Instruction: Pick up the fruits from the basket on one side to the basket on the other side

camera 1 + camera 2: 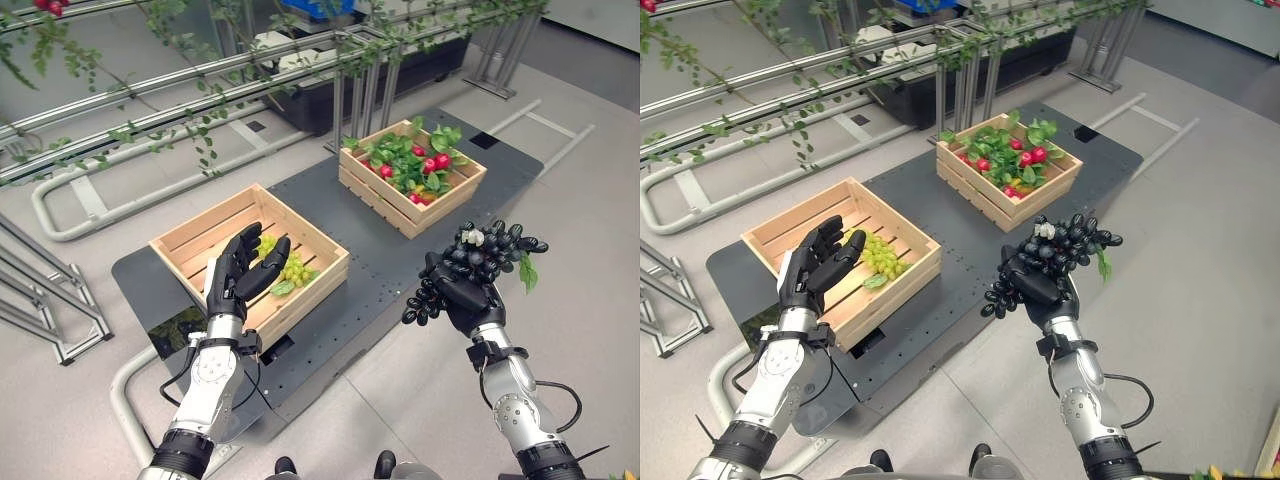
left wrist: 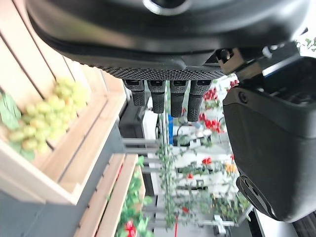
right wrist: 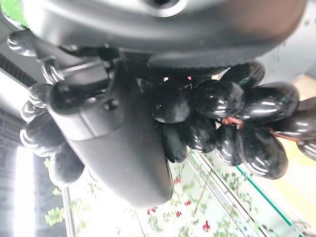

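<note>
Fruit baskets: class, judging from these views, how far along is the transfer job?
Done: green grapes lie in the left crate. In hand: the right hand grips black grapes to the right of the crates; the left hand is open. Left: red fruits in the right crate.

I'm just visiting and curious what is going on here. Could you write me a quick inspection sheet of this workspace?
Surface: dark raised table top, carrying both crates.
Job's things: near crate holds green grapes; far crate holds red fruit and leaves; black grapes are in the right hand.
Clutter: nothing seen.
Hands: left hand open above the near crate; right hand, fingers curled round the black grapes.
Cables: black ones looping near both wrists.
Surroundings: metal rails with vines behind.
</note>
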Robot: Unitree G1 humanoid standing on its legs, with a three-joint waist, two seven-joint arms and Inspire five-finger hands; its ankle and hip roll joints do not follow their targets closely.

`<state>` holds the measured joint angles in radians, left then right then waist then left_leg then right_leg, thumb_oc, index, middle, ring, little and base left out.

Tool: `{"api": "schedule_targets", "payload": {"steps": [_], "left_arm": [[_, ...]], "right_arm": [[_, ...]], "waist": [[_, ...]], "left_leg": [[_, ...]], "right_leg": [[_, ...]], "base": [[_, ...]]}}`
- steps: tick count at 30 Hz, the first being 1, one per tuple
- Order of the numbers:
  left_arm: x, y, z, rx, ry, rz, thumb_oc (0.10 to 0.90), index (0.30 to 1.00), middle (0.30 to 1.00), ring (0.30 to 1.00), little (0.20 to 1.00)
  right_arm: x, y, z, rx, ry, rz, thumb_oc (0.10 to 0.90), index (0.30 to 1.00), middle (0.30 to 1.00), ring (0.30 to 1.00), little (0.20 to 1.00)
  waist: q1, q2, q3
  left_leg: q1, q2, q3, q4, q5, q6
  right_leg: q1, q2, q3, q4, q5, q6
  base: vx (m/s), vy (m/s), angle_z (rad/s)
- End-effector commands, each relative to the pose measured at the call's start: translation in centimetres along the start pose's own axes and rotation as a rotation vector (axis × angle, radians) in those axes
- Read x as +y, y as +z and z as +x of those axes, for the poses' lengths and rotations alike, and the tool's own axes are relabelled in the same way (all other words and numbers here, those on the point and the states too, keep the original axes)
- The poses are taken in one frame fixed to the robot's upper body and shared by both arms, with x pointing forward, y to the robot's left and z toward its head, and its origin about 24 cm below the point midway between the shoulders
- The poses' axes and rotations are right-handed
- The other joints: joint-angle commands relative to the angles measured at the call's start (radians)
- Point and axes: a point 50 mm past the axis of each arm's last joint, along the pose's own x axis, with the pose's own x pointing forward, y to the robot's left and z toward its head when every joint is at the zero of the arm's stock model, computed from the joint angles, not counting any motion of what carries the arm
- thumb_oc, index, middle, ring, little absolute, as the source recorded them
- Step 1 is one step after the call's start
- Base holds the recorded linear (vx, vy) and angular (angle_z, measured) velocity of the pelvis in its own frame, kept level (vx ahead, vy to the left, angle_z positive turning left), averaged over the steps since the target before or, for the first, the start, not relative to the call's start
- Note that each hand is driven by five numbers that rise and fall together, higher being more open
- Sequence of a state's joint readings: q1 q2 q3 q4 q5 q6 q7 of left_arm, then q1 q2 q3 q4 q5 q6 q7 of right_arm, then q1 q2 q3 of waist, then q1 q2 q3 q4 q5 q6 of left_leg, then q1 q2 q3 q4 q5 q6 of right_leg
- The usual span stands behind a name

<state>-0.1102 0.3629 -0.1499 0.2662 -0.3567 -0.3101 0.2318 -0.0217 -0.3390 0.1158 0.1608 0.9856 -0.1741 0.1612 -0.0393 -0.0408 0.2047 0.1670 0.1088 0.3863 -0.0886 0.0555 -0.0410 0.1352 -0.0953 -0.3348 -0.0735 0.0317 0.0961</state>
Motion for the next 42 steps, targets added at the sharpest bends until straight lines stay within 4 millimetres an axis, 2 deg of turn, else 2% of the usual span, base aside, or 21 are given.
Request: {"api": "schedule_targets", "payload": {"steps": [1, 7, 11, 13, 14, 16, 17, 18, 19, 20, 21, 23, 27, 33, 38, 42], "left_arm": [[-0.5, 4.5, 2.1, -0.231, -0.028, 0.008, 0.8, 0.9, 0.9, 0.9, 0.9], [0.0, 4.5, 2.2, -0.228, -0.005, -0.001, 0.8, 0.9, 0.9, 0.9, 0.9], [0.1, 4.5, 2.2, -0.229, 0.025, -0.008, 0.8, 0.9, 0.9, 0.9, 0.9], [0.2, 4.3, 2.0, -0.225, 0.039, -0.011, 0.8, 0.9, 0.9, 0.9, 0.9], [0.2, 4.2, 1.8, -0.215, 0.047, -0.02, 0.8, 0.9, 0.9, 0.9, 0.9], [0.4, 3.8, 1.5, -0.195, 0.078, -0.019, 0.8, 0.9, 0.9, 0.9, 0.9], [1.0, 3.3, 1.0, -0.175, 0.131, -0.02, 0.8, 0.9, 0.9, 0.9, 0.9], [1.4, 3.2, 0.7, -0.174, 0.159, -0.016, 0.8, 0.9, 0.9, 0.9, 0.9], [1.7, 3.2, 0.5, -0.175, 0.179, -0.011, 0.8, 0.9, 0.9, 0.9, 0.9], [2.0, 3.4, 0.2, -0.184, 0.194, -0.009, 0.8, 0.9, 0.9, 0.9, 0.9], [2.5, 3.5, 0.2, -0.186, 0.203, -0.008, 0.8, 0.9, 0.9, 0.9, 0.9], [2.4, 3.2, 0.5, -0.171, 0.195, -0.004, 0.8, 0.9, 0.9, 0.9, 0.9], [2.2, 4.2, 2.1, -0.215, 0.183, 0.008, 0.8, 0.9, 0.9, 0.9, 0.9], [2.0, 4.2, 2.4, -0.2, 0.151, 0.031, 0.8, 0.9, 0.9, 0.9, 0.9], [2.0, 3.6, 2.3, -0.165, 0.136, 0.027, 0.8, 0.9, 0.9, 0.9, 0.9], [1.3, 3.0, 2.2, -0.121, 0.088, 0.026, 0.8, 0.9, 0.9, 0.9, 0.9]], "right_arm": [[2.0, 3.3, 1.7, -0.218, 0.109, -0.002, 0.4, 0.3, 0.3, 0.3, 0.3], [1.5, 2.2, 1.0, -0.174, 0.07, 0.004, 0.4, 0.3, 0.3, 0.3, 0.3], [1.0, 1.8, 0.5, -0.143, 0.042, -0.014, 0.4, 0.3, 0.3, 0.3, 0.3], [0.8, 1.7, 0.5, -0.12, 0.032, -0.038, 0.4, 0.3, 0.3, 0.3, 0.3], [0.3, 1.6, 0.4, -0.082, 0.024, -0.059, 0.4, 0.3, 0.3, 0.3, 0.3], [0.2, 1.3, 0.6, -0.037, 0.038, -0.068, 0.4, 0.3, 0.3, 0.3, 0.3], [0.6, 1.0, 1.0, 0.008, 0.085, -0.073, 0.4, 0.3, 0.3, 0.3, 0.3], [1.2, 0.9, 1.4, 0.029, 0.125, -0.074, 0.4, 0.3, 0.3, 0.3, 0.3], [1.5, 0.8, 1.6, 0.042, 0.15, -0.074, 0.4, 0.3, 0.3, 0.3, 0.3], [2.2, 0.6, 2.1, 0.052, 0.185, -0.086, 0.4, 0.3, 0.3, 0.3, 0.3], [2.9, 0.4, 2.6, 0.059, 0.21, -0.102, 0.4, 0.3, 0.3, 0.3, 0.3], [3.1, -0.2, 2.5, 0.069, 0.183, -0.084, 0.4, 0.3, 0.3, 0.3, 0.3], [3.3, 0.0, 2.2, 0.056, 0.212, -0.1, 0.4, 0.3, 0.3, 0.3, 0.3], [2.7, 0.1, 1.6, 0.068, 0.204, -0.093, 0.4, 0.3, 0.3, 0.3, 0.3], [2.4, -1.3, 1.0, 0.141, 0.205, -0.077, 0.4, 0.3, 0.3, 0.3, 0.3], [2.0, -2.5, 0.0, 0.193, 0.161, -0.034, 0.4, 0.3, 0.3, 0.3, 0.3]], "waist": [[0.006, 0.018, -0.122], [-0.026, 0.022, -0.138], [-0.048, 0.014, -0.137], [-0.047, -0.001, -0.13], [-0.039, -0.018, -0.114], [-0.021, -0.026, -0.1], [0.005, -0.022, -0.092], [0.024, -0.017, -0.092], [0.036, -0.012, -0.088], [0.059, -0.002, -0.082], [0.069, 0.008, -0.08], [0.059, 0.023, -0.082], [0.039, 0.027, -0.087], [0.011, 0.032, -0.102], [-0.002, 0.03, -0.101], [-0.025, 0.025, -0.087]], "left_leg": [[-0.038, -0.08, -0.028, 0.001, -0.124, 0.035], [-0.033, -0.07, -0.016, 0.001, -0.124, 0.034], [-0.013, -0.062, -0.005, 0.007, -0.12, 0.029], [-0.044, -0.046, -0.006, 0.108, -0.136, 0.017], [-0.121, -0.015, -0.038, 0.262, -0.109, -0.02], [-0.151, -0.035, -0.139, 0.339, -0.147, -0.007], [-0.164, -0.094, -0.268, 0.335, -0.151, 0.022], [-0.166, -0.133, -0.363, 0.321, -0.157, 0.036], [-0.158, -0.146, -0.423, 0.284, -0.155, 0.042], [-0.146, -0.165, -0.526, 0.198, -0.147, 0.049], [-0.13, -0.177, -0.567, 0.15, -0.143, 0.059], [-0.1, -0.166, -0.529, 0.089, -0.132, 0.07], [-0.077, -0.175, -0.535, 0.015, -0.097, 0.075], [-0.047, -0.18, -0.495, 0.002, -0.12, 0.098], [-0.033, -0.179, -0.451, 0.001, -0.135, 0.111], [-0.027, -0.181, -0.415, 0.001, -0.147, 0.121]], "right_leg": [[0.065, 0.001, -0.02, 0.052, -0.126, -0.012], [0.034, 0.023, 0.0, 0.067, -0.136, -0.029], [0.017, 0.047, 0.031, 0.078, -0.145, -0.048], [0.021, 0.05, 0.046, 0.072, -0.14, -0.065], [0.033, 0.056, 0.07, 0.059, -0.126, -0.083], [0.033, 0.051, 0.116, 0.056, -0.116, -0.086], [0.016, 0.051, 0.19, 0.056, -0.097, -0.087], [0.002, 0.055, 0.244, 0.064, -0.092, -0.082], [-0.004, 0.061, 0.279, 0.078, -0.096, -0.083], [-0.019, 0.075, 0.331, 0.107, -0.11, -0.082], [-0.031, 0.083, 0.361, 0.13, -0.128, -0.078], [-0.048, 0.073, 0.332, 0.161, -0.134, -0.064], [-0.063, 0.065, 0.328, 0.14, -0.111, -0.04], [-0.074, 0.054, 0.335, 0.147, -0.107, -0.022], [-0.085, 0.041, 0.337, 0.16, -0.088, -0.004], [-0.11, 0.027, 0.362, 0.158, -0.039, 0.022]], "base": [[-0.03, -0.052, -0.02], [-0.04, -0.077, -0.01], [-0.04, -0.11, -0.05], [-0.05, -0.143, -0.14], [-0.05, -0.139, -0.31], [-0.05, 0.0, -0.89], [-0.06, 0.158, -1.22], [-0.06, 0.169, -1.03], [-0.02, 0.171, -1.6], [-0.03, 0.216, -1.95], [-0.04, 0.249, -1.86], [-0.04, 0.231, -1.6], [-0.05, 0.151, -1.03], [-0.01, 0.124, -0.14], [-0.01, 0.1, -0.12], [-0.02, 0.103, -0.25]]}}
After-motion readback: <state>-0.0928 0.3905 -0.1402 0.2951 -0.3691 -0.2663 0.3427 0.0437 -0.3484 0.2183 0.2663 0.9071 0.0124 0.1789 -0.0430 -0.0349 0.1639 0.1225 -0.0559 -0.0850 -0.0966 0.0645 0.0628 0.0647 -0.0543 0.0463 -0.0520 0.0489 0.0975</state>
